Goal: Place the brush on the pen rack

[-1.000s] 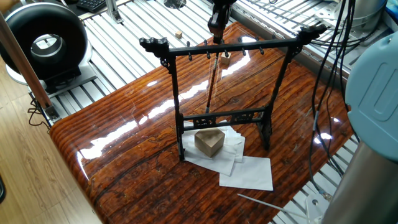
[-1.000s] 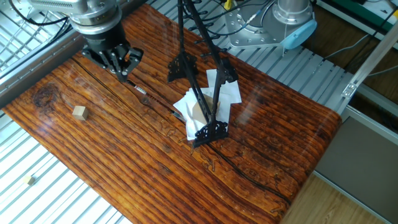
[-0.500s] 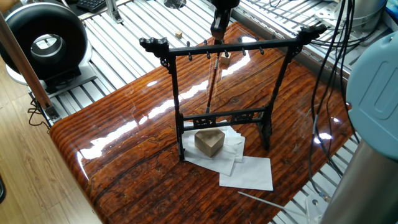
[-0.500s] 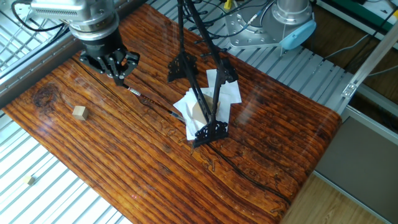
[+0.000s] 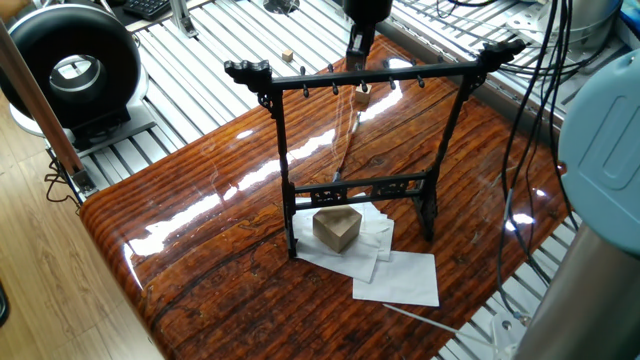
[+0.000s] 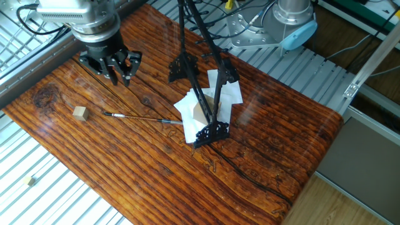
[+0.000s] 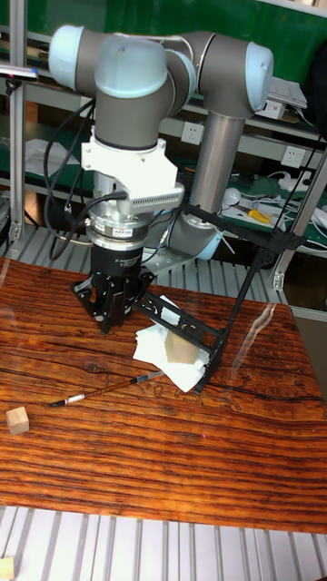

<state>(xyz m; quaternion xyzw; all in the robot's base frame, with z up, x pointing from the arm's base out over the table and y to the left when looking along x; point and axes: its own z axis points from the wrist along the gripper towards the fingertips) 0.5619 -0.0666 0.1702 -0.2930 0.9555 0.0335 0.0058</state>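
While one brush (image 6: 134,117) lies flat, one pen rack (image 5: 357,150), one tool (image 6: 114,67) above.

Pen rack (image 5: 360,150): stands upright mid-frame on the table (image 5: 200,250)
Wooden block (image 5: 337,228): on white papers (image 5: 395,275) at the rack's foot
Gripper (image 5: 358,45): top centre, behind the crossbar

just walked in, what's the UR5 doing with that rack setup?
It is meant to put the brush on the pen rack, but right now the brush lies flat on the wooden table, not in the hand. The hand hangs above the table, empty, with the brush below and to one side. The rack stands upright over some white paper with a small wooden block by its base.
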